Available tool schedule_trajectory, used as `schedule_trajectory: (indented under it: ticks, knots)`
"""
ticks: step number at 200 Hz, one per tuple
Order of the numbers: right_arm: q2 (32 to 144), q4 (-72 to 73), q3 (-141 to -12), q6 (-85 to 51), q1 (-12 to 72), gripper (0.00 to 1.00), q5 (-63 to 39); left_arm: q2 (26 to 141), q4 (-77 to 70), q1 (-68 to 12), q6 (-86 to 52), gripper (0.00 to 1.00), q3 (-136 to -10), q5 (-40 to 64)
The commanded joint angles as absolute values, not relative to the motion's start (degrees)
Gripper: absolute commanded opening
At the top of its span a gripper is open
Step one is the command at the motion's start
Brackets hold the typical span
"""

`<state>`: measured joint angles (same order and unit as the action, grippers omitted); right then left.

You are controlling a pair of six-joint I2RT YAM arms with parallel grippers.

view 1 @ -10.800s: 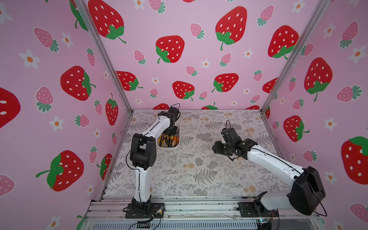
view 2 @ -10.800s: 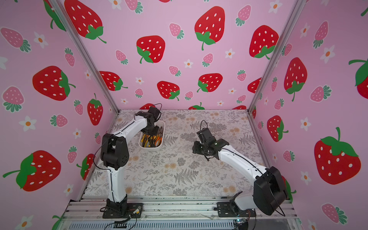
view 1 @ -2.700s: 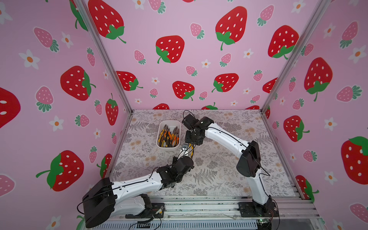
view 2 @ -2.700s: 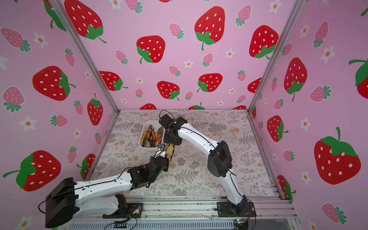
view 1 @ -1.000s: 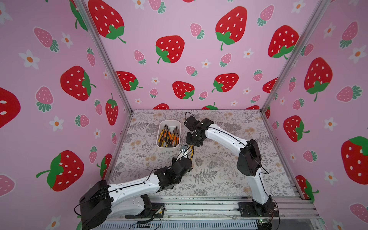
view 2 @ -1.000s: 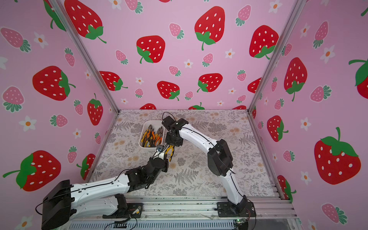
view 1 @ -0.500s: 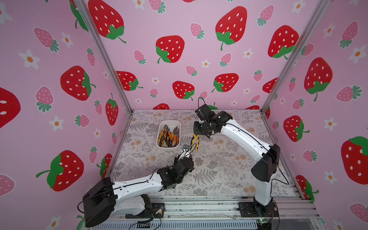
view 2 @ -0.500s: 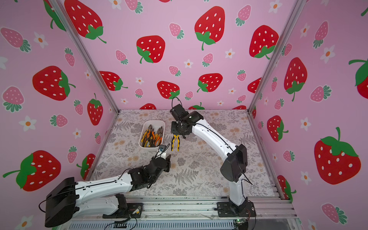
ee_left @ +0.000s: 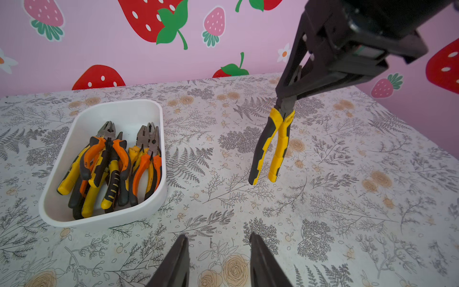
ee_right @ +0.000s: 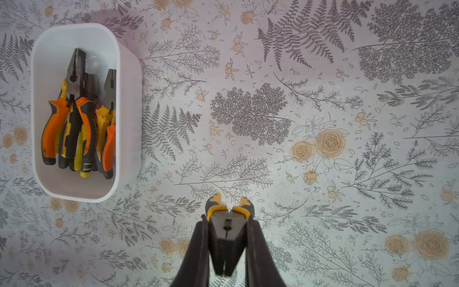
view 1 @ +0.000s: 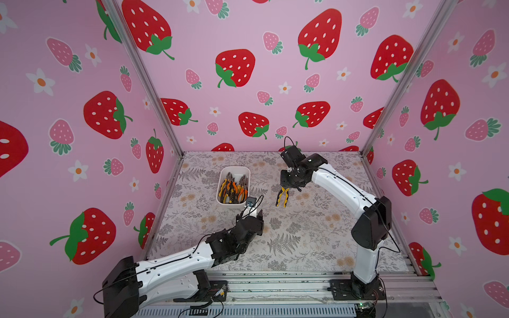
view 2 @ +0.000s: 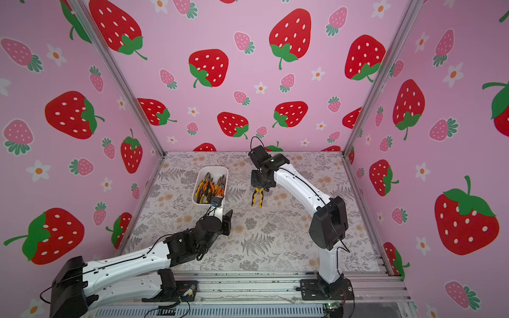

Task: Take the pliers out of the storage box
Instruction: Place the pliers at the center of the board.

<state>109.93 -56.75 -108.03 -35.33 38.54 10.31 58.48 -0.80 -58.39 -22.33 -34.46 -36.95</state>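
Now the handover is seen to be finished: a second ago the yellow-handled pliers (ee_left: 280, 144) were gripped by the left gripper (ee_left: 218, 238) just off the near right corner of the storage box (ee_left: 106, 220). That claw is now held part-open and empty, its fingers parted over bare table (ee_left: 323, 211) just short of that same corner. To the right of the box and a little apart from it, the tool is hung handles-down, clear of the table, and is no longer touched by the left fingers. Above it, the right gripper (ee_right: 227, 223) is clamped tight on the dark metal head. Inside the box the remaining pliers (ee_left: 111, 161) are left heaped from side to side. One tool is thus judged to be out; it has yet to be set down, and the heap has yet to be emptied
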Motion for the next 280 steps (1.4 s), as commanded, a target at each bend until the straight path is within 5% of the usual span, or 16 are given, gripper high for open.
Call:
schedule_trajectory:
  ticks: [1,106,173,280]
  knots:
    - [110.45,-55.67,-110.64,-32.58,37.89,0.00,8.03,56.96,2.09,-58.21,-21.97,0.42,-35.29,-38.67]
    - [124.56,-60.86,-124.68,-23.90,31.99,0.00,8.76,52.98,4.63,-58.14,-22.63,0.41,-34.83,-38.02]
    - [119.73,-64.94,-122.58,-12.09,17.17,0.00,10.01,56.52,1.44,-57.87,-21.67,0.40,-34.01,-35.76]
    - [129.87,-69.36,-129.36,-4.96,3.68,0.00,11.48,62.91,-2.48,-55.22,-21.36,0.37,-34.63,-28.51]
